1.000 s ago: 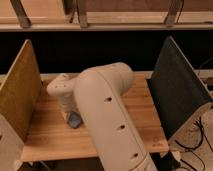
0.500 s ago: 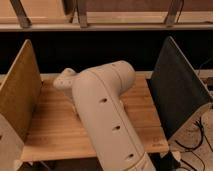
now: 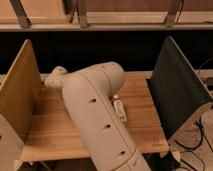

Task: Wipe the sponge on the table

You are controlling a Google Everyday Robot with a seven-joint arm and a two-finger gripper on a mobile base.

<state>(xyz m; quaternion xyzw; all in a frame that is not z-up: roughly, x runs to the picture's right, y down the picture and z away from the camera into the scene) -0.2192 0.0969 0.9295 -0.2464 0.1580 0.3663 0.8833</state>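
The table (image 3: 55,130) is a light wooden plank top across the middle of the camera view. My cream arm (image 3: 97,117) lies diagonally over it, from the bottom edge up toward the back left. The gripper is at that far end near the table's back-left part, where only the rounded cream wrist (image 3: 55,77) shows. The sponge is hidden.
A tan upright panel (image 3: 20,95) bounds the table on the left and a dark grey one (image 3: 177,90) on the right. A small white oblong object (image 3: 119,110) lies on the wood just right of the arm. Cables (image 3: 200,135) trail on the floor at the right.
The wrist has swung toward the table's back left. The blue-grey sponge that showed beside the arm a second ago is now covered, and the white oblong object has come into sight.
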